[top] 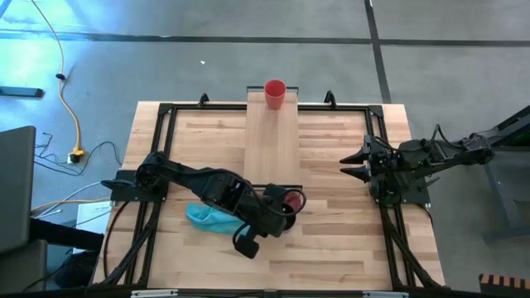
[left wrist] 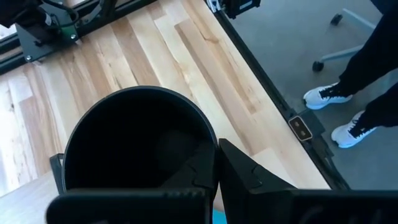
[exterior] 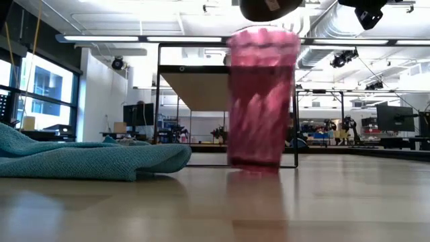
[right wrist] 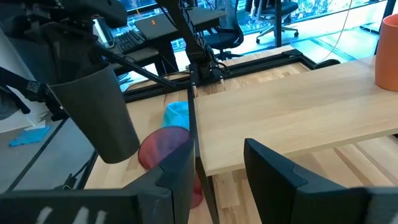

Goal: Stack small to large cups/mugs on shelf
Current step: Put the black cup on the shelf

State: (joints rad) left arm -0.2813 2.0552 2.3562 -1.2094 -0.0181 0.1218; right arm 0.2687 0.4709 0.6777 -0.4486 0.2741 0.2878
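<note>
The shelf is a pale plank running from the table's middle to its far edge. The small orange-red cup stands upright on the plank's far end. The see-through pinkish-red cup stands upright on the tabletop at the shelf's near end, and also shows in the high view. My left gripper is shut on the black cup, which hangs just above and beside the pink cup. My right gripper is open and empty at the table's right side. My left gripper holds the black cup by its rim wall, one finger inside the cup and one outside. The fingers come from above. The cup is lifted clear of the table, mouth up and slightly tilted.
A light blue cloth lies crumpled on the tabletop beside the left arm, left of the pink cup. A thin black frame stands at the shelf's near end. A person's legs and white shoes show beyond the table edge.
</note>
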